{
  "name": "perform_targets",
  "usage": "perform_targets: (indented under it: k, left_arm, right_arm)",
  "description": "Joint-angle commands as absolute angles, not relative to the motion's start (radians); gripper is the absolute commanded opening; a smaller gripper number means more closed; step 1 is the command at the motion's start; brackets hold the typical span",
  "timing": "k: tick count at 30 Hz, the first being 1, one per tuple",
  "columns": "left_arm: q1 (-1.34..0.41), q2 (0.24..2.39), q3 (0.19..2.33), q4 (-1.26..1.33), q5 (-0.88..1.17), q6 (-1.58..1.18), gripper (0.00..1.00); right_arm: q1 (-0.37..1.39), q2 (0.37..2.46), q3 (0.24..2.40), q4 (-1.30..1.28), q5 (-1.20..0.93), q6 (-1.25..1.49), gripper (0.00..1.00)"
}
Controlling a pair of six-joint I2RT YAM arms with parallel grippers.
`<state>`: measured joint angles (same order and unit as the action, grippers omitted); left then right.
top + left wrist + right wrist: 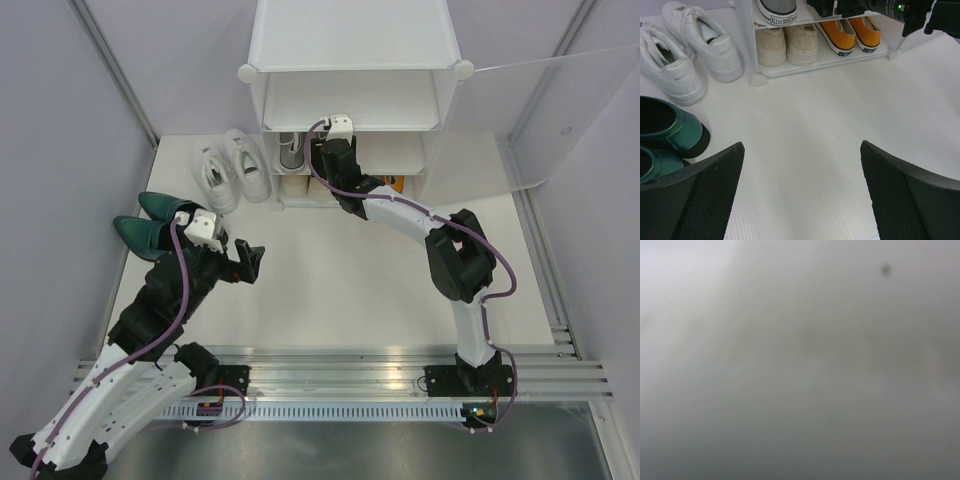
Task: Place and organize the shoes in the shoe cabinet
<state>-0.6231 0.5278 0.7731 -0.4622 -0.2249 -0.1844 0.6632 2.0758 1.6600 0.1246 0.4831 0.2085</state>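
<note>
**Two pairs left to shelve: green pointed shoes and white sneakers**

The shoe cabinet (350, 60) stands at the top centre of the overhead view. In the left wrist view its bottom shelf holds the cream pair (787, 45) and the orange canvas lace-ups (850, 32). A grey canvas lace-up (777, 10) sits on the shelf above.

On the surface (815, 115), the white sneakers (690, 55) lie at upper left, just beside the cabinet. The glossy dark green pointed shoes (670, 132) lie at the left edge.

The left pincer (801, 147) hangs empty near the green pair, jaws wide apart. The right arm (400, 210) reaches into the cabinet. Its pincer is hidden, so I cannot tell whether it is apart or clamped.

The green shoes look stiff and light, and their gloss probably makes them slippery. The safest hold is likely the heel collar, one finger inside the opening. The sneakers look padded and easier to grip at the collar, though their laces could snag.
</note>
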Motion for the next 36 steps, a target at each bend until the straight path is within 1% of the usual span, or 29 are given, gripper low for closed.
perform_targets:
  k: [1,3,5,6,8,9,11,12,14,15,18,21,29,36]
  left_arm:
    - [-0.620,0.525,0.792,-0.431,-0.206,-0.150,1.00]
    - [-0.620,0.525,0.793,-0.431,-0.206,-0.150,1.00]
    - [-0.620,0.523,0.792,-0.431,-0.202,-0.150,1.00]
    - [-0.620,0.523,0.792,-0.431,-0.202,-0.150,0.99]
    - [-0.620,0.525,0.792,-0.430,-0.201,-0.150,1.00]
    - [-0.618,0.523,0.793,-0.431,-0.201,-0.150,1.00]
    - [-0.620,0.523,0.793,-0.431,-0.199,-0.150,1.00]
    - [-0.620,0.522,0.793,-0.430,-0.198,-0.150,0.99]
    - [-0.620,0.522,0.793,-0.433,-0.196,-0.152,0.99]
    - [-0.620,0.520,0.793,-0.431,-0.196,-0.152,1.00]
    - [-0.620,0.518,0.793,-0.433,-0.196,-0.152,0.99]
    - [-0.620,0.512,0.792,-0.431,-0.196,-0.152,1.00]
    - [-0.620,0.511,0.792,-0.431,-0.204,-0.152,1.00]
    - [-0.620,0.518,0.790,-0.431,-0.213,-0.150,0.99]
  right_arm:
    - [0.684,2.094,1.664,0.199,0.384,0.192,0.08]
    - [0.687,2.095,1.666,0.198,0.383,0.192,0.09]
    - [0.689,2.097,1.667,0.192,0.383,0.192,0.13]
    - [0.689,2.095,1.666,0.186,0.385,0.190,0.26]
    - [0.689,2.092,1.664,0.176,0.383,0.192,0.44]
    - [0.689,2.088,1.663,0.169,0.383,0.195,0.57]
    - [0.689,2.083,1.657,0.161,0.388,0.202,0.67]
    - [0.689,2.076,1.652,0.157,0.391,0.202,0.75]
    - [0.689,2.066,1.638,0.155,0.391,0.209,0.82]
    - [0.689,2.059,1.635,0.153,0.388,0.213,0.87]
    - [0.689,2.051,1.632,0.143,0.384,0.224,0.94]
    - [0.690,2.045,1.635,0.130,0.385,0.235,0.96]
    - [0.689,1.964,1.568,0.121,0.416,0.258,0.97]
    - [0.689,1.820,1.404,0.123,0.417,0.290,0.97]
